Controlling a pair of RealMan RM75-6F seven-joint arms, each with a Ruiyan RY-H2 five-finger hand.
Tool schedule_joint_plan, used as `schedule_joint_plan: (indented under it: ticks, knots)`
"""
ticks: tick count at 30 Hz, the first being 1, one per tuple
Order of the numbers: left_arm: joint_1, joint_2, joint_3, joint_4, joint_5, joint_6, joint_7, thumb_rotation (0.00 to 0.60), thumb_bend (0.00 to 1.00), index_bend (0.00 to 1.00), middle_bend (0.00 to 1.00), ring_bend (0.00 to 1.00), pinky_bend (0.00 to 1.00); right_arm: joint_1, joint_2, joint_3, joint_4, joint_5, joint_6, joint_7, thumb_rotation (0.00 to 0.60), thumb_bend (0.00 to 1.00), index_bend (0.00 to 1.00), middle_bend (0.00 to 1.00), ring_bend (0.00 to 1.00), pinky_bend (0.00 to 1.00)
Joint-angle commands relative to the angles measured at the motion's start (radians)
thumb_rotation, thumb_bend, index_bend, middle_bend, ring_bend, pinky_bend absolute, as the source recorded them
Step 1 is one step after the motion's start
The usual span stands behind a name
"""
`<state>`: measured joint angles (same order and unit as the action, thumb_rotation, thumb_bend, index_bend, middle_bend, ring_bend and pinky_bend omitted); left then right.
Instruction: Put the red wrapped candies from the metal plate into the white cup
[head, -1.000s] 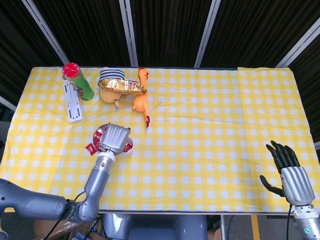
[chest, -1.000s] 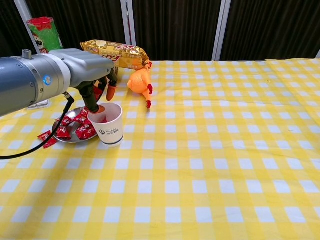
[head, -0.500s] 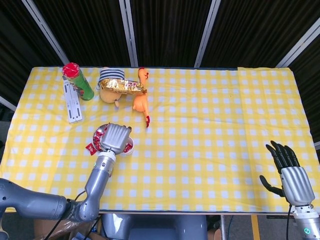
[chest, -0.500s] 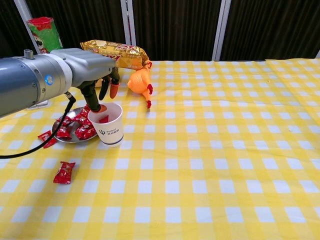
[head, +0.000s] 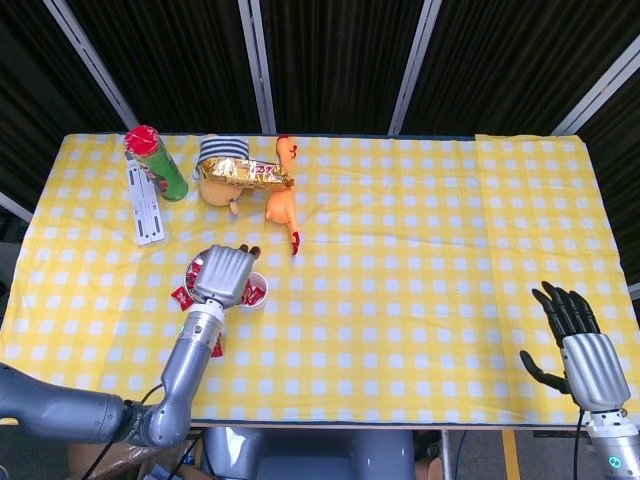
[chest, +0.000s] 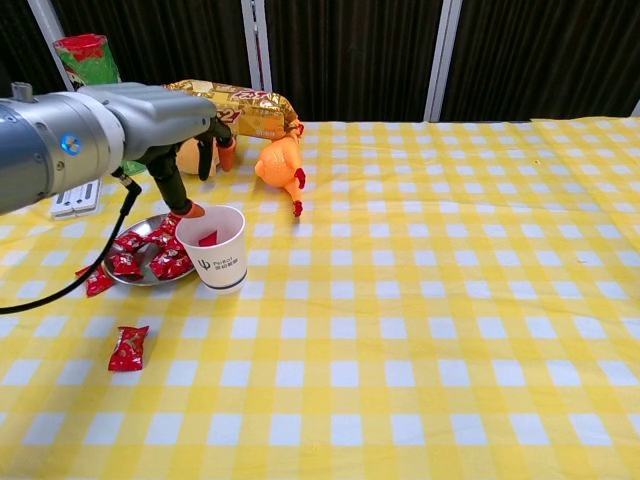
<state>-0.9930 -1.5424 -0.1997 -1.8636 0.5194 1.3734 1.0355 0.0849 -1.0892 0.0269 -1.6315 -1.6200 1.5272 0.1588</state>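
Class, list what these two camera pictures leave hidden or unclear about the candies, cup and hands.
- Head view: left hand covers most of the metal plate, so the candy count is hidden.
- Chest view: white paper cup wall hides its contents, bar one red wrapped candy.
- Chest view: right hand is outside the frame.

Head view looks steeply down over the whole counter (head: 420, 260); chest view faces it low, closer. Both share the white cup (chest: 219, 247) beside the fingers (chest: 190, 209).
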Motion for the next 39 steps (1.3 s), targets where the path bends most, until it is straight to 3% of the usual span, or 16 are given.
schedule_joint_plan:
  ticks: [1,13,19,39]
  knots:
    - [0.058,0.067,0.033,-0.038,0.058,0.03,-0.059,0.6,0.27,0.28,0.31,0.92,0.94,0.001,0.0,0.0,0.0,-0.001,-0.001,-0.002,0.6,0.39,0.0,0.0,0.0,0.0]
    - [0.118,0.139,0.06,0.025,0.019,-0.038,-0.124,0.6,0.25,0.24,0.27,0.92,0.94,0.0,-0.001,-0.001,-0.004,0.001,-0.003,-0.01,0.6,0.39,0.0,0.0,0.0,0.0]
    - [0.108,0.096,0.061,0.126,-0.04,-0.109,-0.117,0.6,0.25,0.19,0.22,0.92,0.94,0.0,0.0,-0.003,-0.006,0.0,-0.005,-0.006,0.6,0.39,0.0,0.0,0.0,0.0]
    - [0.056,-0.081,0.035,0.381,-0.116,-0.203,-0.074,0.6,0.25,0.22,0.21,0.92,0.94,0.007,0.008,-0.003,-0.01,0.007,-0.019,0.02,0.6,0.39,0.0,0.0,0.0,0.0]
